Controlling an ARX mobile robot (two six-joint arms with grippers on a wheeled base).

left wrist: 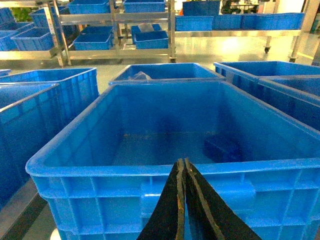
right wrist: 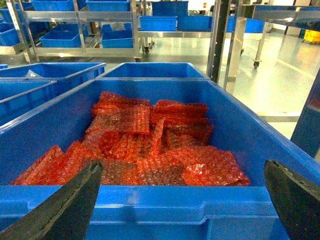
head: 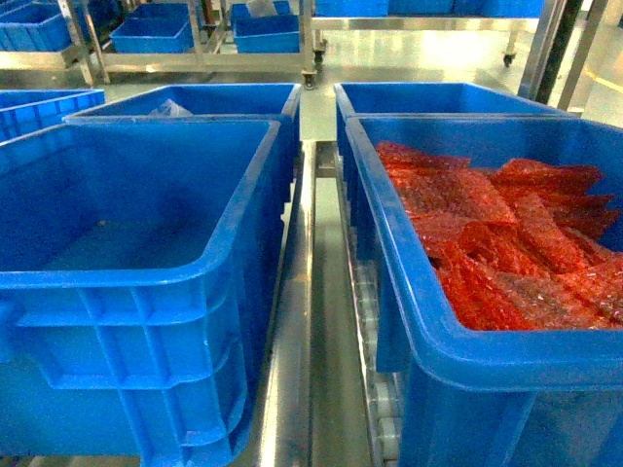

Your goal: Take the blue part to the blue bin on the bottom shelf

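On the left, a big blue bin (head: 136,282) with a small blue part (left wrist: 223,148) lying on its floor, near the right wall. Left pincer (left wrist: 184,200) squeezed tight, holding nothing. On the right, a bin (right wrist: 150,200) full of red bubble-wrap bags (right wrist: 145,145). Right pincer (right wrist: 182,197) spread wide, holding nothing.

Red bubble-wrap bags (head: 506,233) heaped in right bin (head: 458,375); wheeled steel racks (head: 204,58) behind, glossy floor (head: 428,53).
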